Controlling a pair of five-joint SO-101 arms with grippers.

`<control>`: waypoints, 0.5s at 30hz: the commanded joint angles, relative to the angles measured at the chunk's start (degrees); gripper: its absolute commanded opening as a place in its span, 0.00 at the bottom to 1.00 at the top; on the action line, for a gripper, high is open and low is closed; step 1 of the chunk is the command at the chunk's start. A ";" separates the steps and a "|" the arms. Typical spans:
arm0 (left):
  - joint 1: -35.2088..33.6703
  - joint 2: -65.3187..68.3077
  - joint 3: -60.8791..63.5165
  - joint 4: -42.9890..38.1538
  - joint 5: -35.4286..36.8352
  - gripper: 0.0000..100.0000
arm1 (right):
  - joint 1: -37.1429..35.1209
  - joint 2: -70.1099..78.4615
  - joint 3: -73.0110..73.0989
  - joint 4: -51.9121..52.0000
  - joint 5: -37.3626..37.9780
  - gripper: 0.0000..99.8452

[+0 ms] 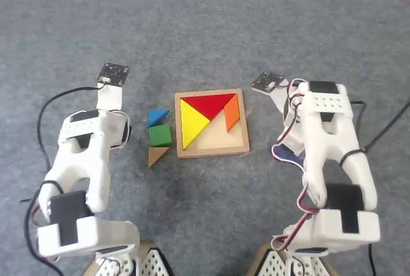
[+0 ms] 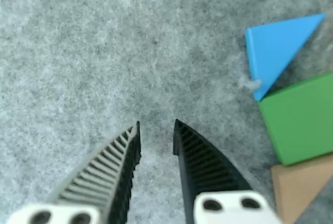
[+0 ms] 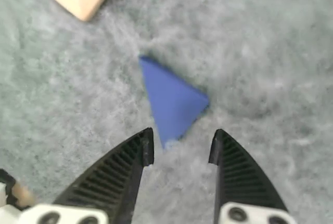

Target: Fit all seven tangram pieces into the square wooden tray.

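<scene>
Frame left: the left end effector [image 2: 156,125], narrowly parted, hovers over the grey counter [image 1: 205,212] near 3 loose pieces: blue triangle [image 1: 156,117], green square [image 1: 161,136], tan triangle [image 1: 155,155]. Centre: the tray [image 1: 211,152] holds 3. Right: the right end effector [image 3: 182,136], spread, straddles the dark blue triangle [image 3: 171,102]; pinching it likely comes next.

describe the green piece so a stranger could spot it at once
Start at the tray mid-table. Three loose pieces line its side toward the left arm; the green piece sits between the light blue triangle and the tan triangle. It alone is square.
</scene>
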 commanded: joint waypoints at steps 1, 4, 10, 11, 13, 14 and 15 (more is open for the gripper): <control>-0.18 -3.34 -0.31 -0.79 -0.09 0.10 | -0.22 -4.26 -1.58 1.36 -0.97 0.18; -0.18 -3.34 -0.31 -0.70 -0.09 0.10 | -0.22 -3.91 -1.14 1.27 -0.53 0.18; -0.18 -3.34 -0.31 -0.70 0.00 0.10 | -2.42 2.68 1.41 0.04 3.87 0.27; -0.18 -3.34 -0.31 -0.70 0.00 0.10 | -2.42 4.18 1.41 -1.10 4.22 0.30; -0.18 -3.34 -0.31 -0.70 0.00 0.10 | -2.33 7.16 1.32 -3.65 5.19 0.34; -0.18 -3.34 -0.31 -0.70 0.00 0.10 | -2.33 8.66 1.23 -4.88 5.27 0.34; -0.18 -3.34 -0.31 -0.70 0.00 0.10 | -2.33 10.07 1.23 -6.02 5.27 0.34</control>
